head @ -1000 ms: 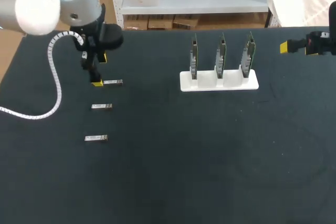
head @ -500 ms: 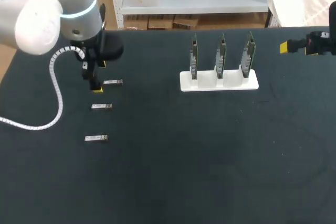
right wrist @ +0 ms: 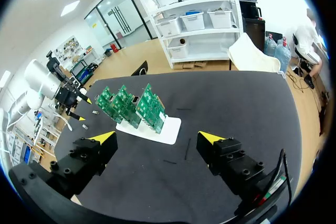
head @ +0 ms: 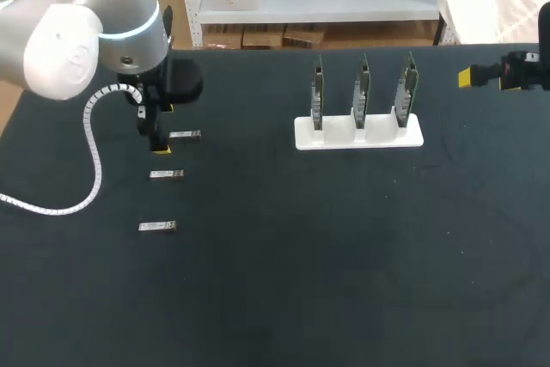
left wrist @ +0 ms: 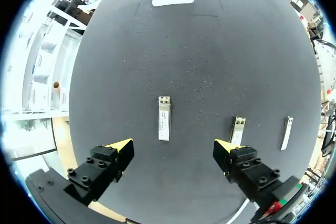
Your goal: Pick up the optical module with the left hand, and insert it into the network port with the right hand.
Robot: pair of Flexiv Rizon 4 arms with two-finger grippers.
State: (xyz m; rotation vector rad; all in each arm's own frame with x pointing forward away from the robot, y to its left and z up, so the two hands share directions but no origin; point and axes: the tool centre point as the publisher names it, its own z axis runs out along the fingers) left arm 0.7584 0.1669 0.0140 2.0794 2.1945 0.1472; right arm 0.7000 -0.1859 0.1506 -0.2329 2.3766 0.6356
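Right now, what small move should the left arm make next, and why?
Probably lower the left gripper straight down: its fingers are open, and one optical module lies on the table just ahead, roughly between them, not yet grasped.

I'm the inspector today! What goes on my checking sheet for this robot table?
Surface: dark table, no spills seen.
Job's things: far module, middle module and near module lie in a row on the left; a white stand holds three green boards upright.
Clutter: nothing seen.
Grippers: left gripper open, by the far module, not touching it; right gripper open, holding nothing.
Cables: white coiled cable runs from the left arm onto the table.
Surroundings: nothing seen reaching over the table.
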